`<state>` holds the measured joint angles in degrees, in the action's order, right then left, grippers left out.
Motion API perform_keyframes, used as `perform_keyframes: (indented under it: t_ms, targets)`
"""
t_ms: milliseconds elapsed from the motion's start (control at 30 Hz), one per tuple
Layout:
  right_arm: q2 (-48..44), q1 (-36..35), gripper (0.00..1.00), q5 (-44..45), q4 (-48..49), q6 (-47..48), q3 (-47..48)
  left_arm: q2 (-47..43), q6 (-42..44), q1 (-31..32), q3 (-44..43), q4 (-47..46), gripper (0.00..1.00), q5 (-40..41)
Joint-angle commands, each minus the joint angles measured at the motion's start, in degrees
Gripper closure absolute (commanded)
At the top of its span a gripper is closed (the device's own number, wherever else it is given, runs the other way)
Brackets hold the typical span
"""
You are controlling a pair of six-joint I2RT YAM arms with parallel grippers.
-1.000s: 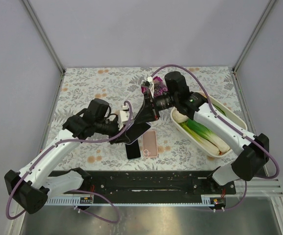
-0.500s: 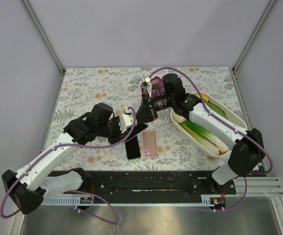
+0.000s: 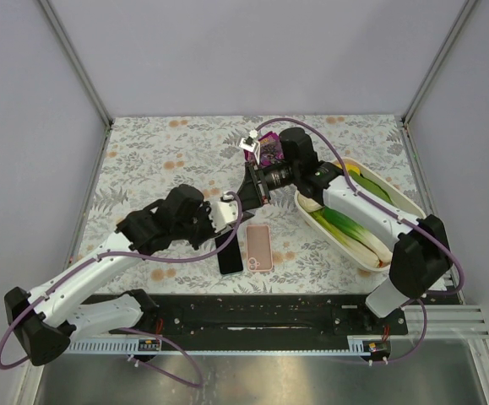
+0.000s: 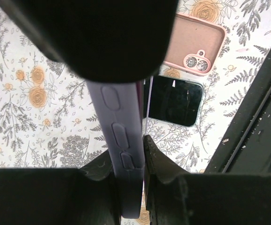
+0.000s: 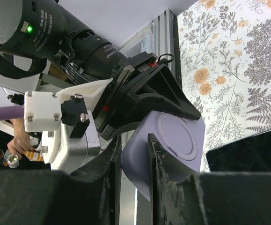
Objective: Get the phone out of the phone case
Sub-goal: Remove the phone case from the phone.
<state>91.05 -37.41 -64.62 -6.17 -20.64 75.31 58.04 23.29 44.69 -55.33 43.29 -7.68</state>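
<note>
Left wrist view: lavender phone case (image 4: 119,117) pinched edge-on in the narrow left hand (image 4: 128,154), frame centre, above the table (image 4: 27,93).
Probably soft and flexible; best held by the long edges. The right hand (image 5: 134,157) straddles one end, grip unclear.

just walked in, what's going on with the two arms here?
The left arm's fingers are clamped on a lavender silicone phone case, held edge-on above the floral table. The right arm's fingers straddle a corner of the same case; whether they grip it is unclear. A black phone and a pink phone case lie flat on the table beneath. Whether a phone sits inside the lavender case can't be seen.
</note>
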Motion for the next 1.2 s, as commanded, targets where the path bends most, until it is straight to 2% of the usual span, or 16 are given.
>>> perform_keyframes:
  t_ms: [0, 433, 500, 667, 833, 967, 1167]
  targets:
    - [1.9, 0.5, 1.00, 9.9, 2.3, -8.3, -0.2, -0.9, 3.6, 2.4, -1.6, -11.0, 1.00, 3.3]
    - [1.9, 2.0, 1.00, 10.7, 2.2, -7.1, -0.5, -1.0, 3.7, 3.0, -1.1, -10.6, 1.00, 1.4]
    - [0.6, 2.9, 0.87, 11.0, 2.1, -6.4, -0.4, -1.4, 3.7, 2.9, -0.5, -10.1, 1.00, 0.2]
    - [-2.0, 6.2, 0.45, 11.4, -0.1, -3.6, 0.4, -1.9, 3.8, 1.5, -0.1, -8.9, 1.00, -3.6]
    - [-4.8, 10.2, 0.37, 12.0, -2.6, -0.4, 1.3, -2.0, 2.8, -1.4, -2.1, -7.5, 1.00, -8.7]
    - [-8.0, 13.3, 0.35, 11.1, -3.1, 2.6, 0.9, -1.6, 1.3, -4.5, -4.9, -5.7, 1.00, -14.6]
    - [-15.0, 14.0, 0.34, 9.5, -13.3, 20.3, 1.0, 0.1, -2.4, -12.0, -10.7, -3.2, 1.00, -27.4]
